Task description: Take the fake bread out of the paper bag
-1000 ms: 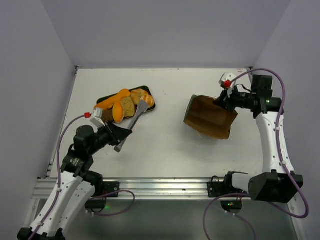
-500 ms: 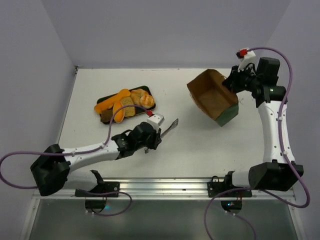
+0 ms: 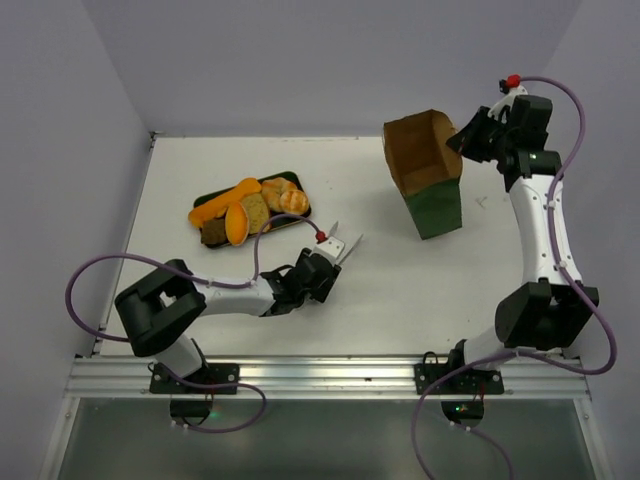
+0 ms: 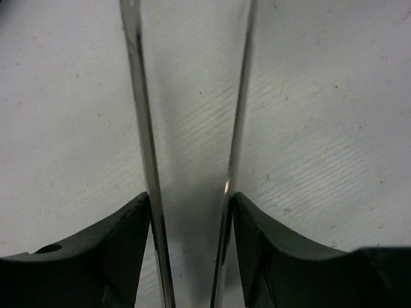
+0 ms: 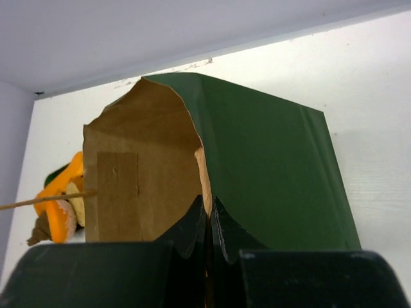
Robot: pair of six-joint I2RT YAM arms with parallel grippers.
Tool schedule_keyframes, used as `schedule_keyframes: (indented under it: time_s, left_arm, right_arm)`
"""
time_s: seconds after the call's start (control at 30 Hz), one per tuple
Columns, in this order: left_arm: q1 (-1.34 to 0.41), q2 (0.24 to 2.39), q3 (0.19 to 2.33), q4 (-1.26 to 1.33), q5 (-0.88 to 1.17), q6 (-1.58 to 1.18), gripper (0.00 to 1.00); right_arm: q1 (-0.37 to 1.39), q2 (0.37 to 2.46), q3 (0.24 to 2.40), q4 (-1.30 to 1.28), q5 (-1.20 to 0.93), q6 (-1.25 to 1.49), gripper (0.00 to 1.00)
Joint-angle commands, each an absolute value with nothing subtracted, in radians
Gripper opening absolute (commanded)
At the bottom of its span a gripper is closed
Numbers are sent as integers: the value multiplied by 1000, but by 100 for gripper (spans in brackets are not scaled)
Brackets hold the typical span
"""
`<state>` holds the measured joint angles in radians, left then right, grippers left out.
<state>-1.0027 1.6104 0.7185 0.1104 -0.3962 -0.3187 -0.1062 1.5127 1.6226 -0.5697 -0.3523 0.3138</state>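
1. Although the task starts it in the bag, the fake bread lies heaped on a dark green tray at the far left of the tabletop, well apart from the paper bag. The long orange loaf lies across the pile, with the tan slice and golden rolls beside it and the dark brown chunk at the near-left end.
2. The pieces look light, stiff and smooth. The round rolls would probably slip from a shallow pinch, so the loaf is best taken across its narrow middle and the slice by its flat faces.
3. The bag is at the far right, mouth upward. Its brown inside shows no bread in the top view or the right wrist view, so the task looks finished or nearly so. I cannot tell whether its base rests on the tabletop.
4. The right gripper is clamped on the bag's rim, jaws pinched together on the paper edge. The paper is thin and creases easily, so the rim is a reasonable hold. A twine handle runs across the mouth.
5. The left gripper hangs low over bare tabletop between tray and bag, its fingers apart around the two arms of the metal tongs.
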Motion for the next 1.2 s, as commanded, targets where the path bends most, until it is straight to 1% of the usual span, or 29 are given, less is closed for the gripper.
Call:
schedule_keyframes:
  time_s: [0.0,0.07,0.1,0.13,0.17,0.27,0.33,0.37,0.4,0.43,0.47,0.5,0.53,0.6,0.63,0.7,0.73,0.77,0.8,0.97,1.17]
  left_arm:
    - [-1008,1588,730,172,-448,-337,59]
    - [-1008,1575,727,166,-443,-345,67]
    - [-1008,1569,726,161,-436,-348,68]
    - [-1008,1562,724,158,-433,-353,72]
    - [-1006,1540,721,155,-428,-354,73]
    - [-1008,1487,721,143,-411,-374,86]
    - [-1008,1456,735,118,-379,-393,88]
    - [-1008,1421,750,95,-371,-400,91]
    - [-1006,1401,756,83,-359,-417,99]
    - [-1008,1379,762,72,-354,-423,100]
    - [-1008,1335,770,52,-347,-428,99]
    - [-1006,1313,773,45,-342,-437,99]
    - [-1008,1290,775,37,-341,-440,99]
    - [-1006,1224,776,9,-342,-446,100]
    - [-1006,1182,778,-6,-344,-451,99]
    - [-1006,1140,775,-55,-345,-457,100]
    - [-1006,1118,767,-63,-341,-468,100]
    - [-1005,1076,762,-81,-336,-478,100]
    - [-1005,1056,759,-90,-322,-494,100]
    - [-1003,918,726,-141,-339,-538,99]
    - [-1005,786,733,-259,-426,-561,99]
  right_arm:
    - [-115,1542,1626,-442,-362,475,0]
    - [-118,1577,1618,-422,-370,485,0]
    - [-124,1586,1611,-411,-367,485,0]
    - [-129,1592,1605,-404,-370,485,0]
    - [-133,1600,1595,-394,-367,480,0]
    - [-158,1627,1580,-391,-377,465,0]
    - [-164,1631,1566,-387,-377,431,0]
    - [-166,1626,1562,-384,-380,425,0]
    - [-170,1623,1559,-385,-385,405,0]
    - [-170,1621,1559,-387,-408,394,3]
    - [-169,1617,1559,-388,-416,374,10]
    - [-169,1603,1554,-387,-417,367,14]
    - [-169,1597,1551,-390,-413,359,22]
    - [-170,1576,1554,-406,-400,330,31]
    - [-170,1568,1555,-413,-390,319,44]
    - [-169,1548,1557,-420,-354,290,58]
    - [-169,1527,1560,-432,-338,282,67]
    - [-169,1517,1566,-442,-304,266,87]
    - [-170,1508,1581,-458,-292,252,98]
    - [-169,1439,1629,-514,-207,175,99]
    - [-169,1326,1641,-600,17,92,99]
